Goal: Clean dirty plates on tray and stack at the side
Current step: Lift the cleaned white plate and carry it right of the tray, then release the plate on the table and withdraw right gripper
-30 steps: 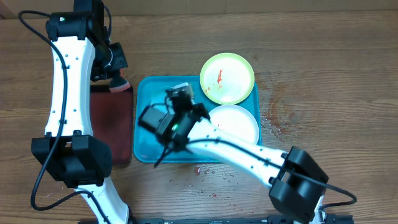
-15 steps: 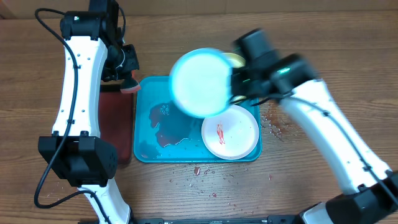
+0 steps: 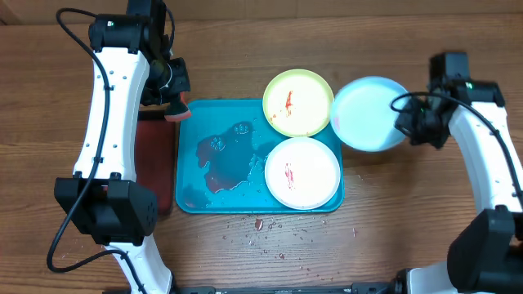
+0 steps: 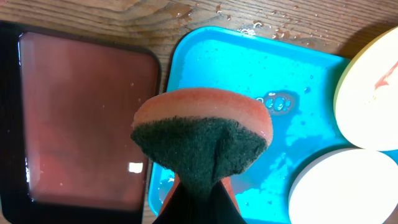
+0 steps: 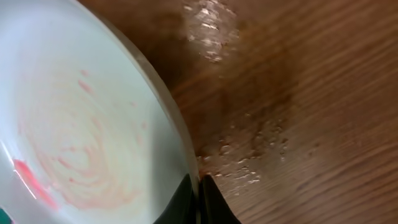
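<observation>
The turquoise tray (image 3: 194,117) lies mid-table, wet, with a dark puddle. On it sit the lime green plate (image 3: 297,102), overhanging the tray's back right corner, and the cream plate (image 3: 301,172), both with red smears. My right gripper (image 3: 406,125) is shut on the rim of the pale blue plate (image 3: 368,113), holding it right of the tray; the right wrist view shows faint red smears on it (image 5: 74,124). My left gripper (image 3: 173,104) is shut on an orange and green sponge (image 4: 202,130) over the tray's left rim (image 4: 180,56).
A dark red tray with a black rim (image 3: 154,167) holding liquid lies left of the turquoise tray; it also shows in the left wrist view (image 4: 81,118). Water drops and red specks dot the wood (image 3: 359,163) right of and in front of the tray.
My right arm has carried the pale blue plate from above the tray out to the right of it. The left arm has shifted slightly right with the sponge.
</observation>
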Tool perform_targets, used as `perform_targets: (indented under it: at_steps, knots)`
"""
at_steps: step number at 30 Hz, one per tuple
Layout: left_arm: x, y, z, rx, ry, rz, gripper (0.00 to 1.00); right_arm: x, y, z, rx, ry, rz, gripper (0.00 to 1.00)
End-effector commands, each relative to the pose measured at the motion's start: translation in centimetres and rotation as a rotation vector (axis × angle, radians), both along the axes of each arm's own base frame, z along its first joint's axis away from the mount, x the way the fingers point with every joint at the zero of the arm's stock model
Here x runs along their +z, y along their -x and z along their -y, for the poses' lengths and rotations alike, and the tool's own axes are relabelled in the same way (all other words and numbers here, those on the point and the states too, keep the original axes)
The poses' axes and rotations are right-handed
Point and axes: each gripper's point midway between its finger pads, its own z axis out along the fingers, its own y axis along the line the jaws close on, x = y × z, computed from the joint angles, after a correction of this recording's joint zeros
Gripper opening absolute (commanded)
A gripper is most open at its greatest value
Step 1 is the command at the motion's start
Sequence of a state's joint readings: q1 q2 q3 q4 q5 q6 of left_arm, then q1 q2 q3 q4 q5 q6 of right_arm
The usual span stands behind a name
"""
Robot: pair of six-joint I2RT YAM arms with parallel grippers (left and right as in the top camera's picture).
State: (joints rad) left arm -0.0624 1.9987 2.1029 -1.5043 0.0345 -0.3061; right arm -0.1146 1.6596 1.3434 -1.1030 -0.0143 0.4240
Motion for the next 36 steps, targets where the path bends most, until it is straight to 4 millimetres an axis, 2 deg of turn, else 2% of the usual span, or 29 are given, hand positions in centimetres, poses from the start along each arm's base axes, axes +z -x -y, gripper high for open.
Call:
perform_targets:
  at_steps: [1,4,11,14,15,17,20,23,25,27,32,36]
  knots:
    - [0.2,-0.2,0.3,-0.019,0.003,0.010,0.04,-2.8,1.6,1.2,-0.052,-0.044,-0.028,0.04]
    - [0.2,-0.3,0.2,-0.019,0.001,0.010,0.04,-4.7,2.3,2.0,-0.080,-0.045,-0.036,0.04]
    - [0.2,-0.3,0.2,-0.019,0.002,0.010,0.04,-7.5,2.5,3.1,-0.105,-0.013,0.001,0.05]
    - [0.2,-0.2,0.2,-0.019,0.001,0.010,0.04,-7.8,2.8,3.5,-0.110,0.017,-0.004,0.31]
    - [0.2,-0.2,0.2,-0.019,0.001,0.010,0.04,-7.8,2.8,3.6,-0.111,0.020,-0.005,0.34]
    - [0.2,-0.2,0.2,-0.019,0.001,0.010,0.04,-7.6,2.6,3.4,-0.109,0.007,0.000,0.35]
    - [0.2,-0.3,0.2,-0.019,0.001,0.010,0.04,-6.4,1.9,1.8,-0.083,-0.088,0.014,0.37]
    - [0.2,-0.2,0.4,-0.022,0.002,0.010,0.04,-3.8,0.7,-0.2,-0.004,-0.199,0.049,0.39]
    - [0.2,-0.3,0.6,-0.027,0.002,0.014,0.04,-1.6,-0.1,-2.4,0.106,-0.279,0.082,0.41]
    - [0.2,-0.5,0.7,-0.030,0.002,0.021,0.04,-0.4,-0.2,-4.6,0.201,-0.325,0.093,0.43]
    - [0.3,-0.6,1.0,-0.034,0.004,0.029,0.04,-1.3,1.7,-9.3,0.404,-0.323,0.031,0.45]
    - [0.3,-0.6,1.2,-0.037,0.004,0.029,0.04,-3.3,3.1,-11.0,0.490,-0.230,-0.024,0.44]
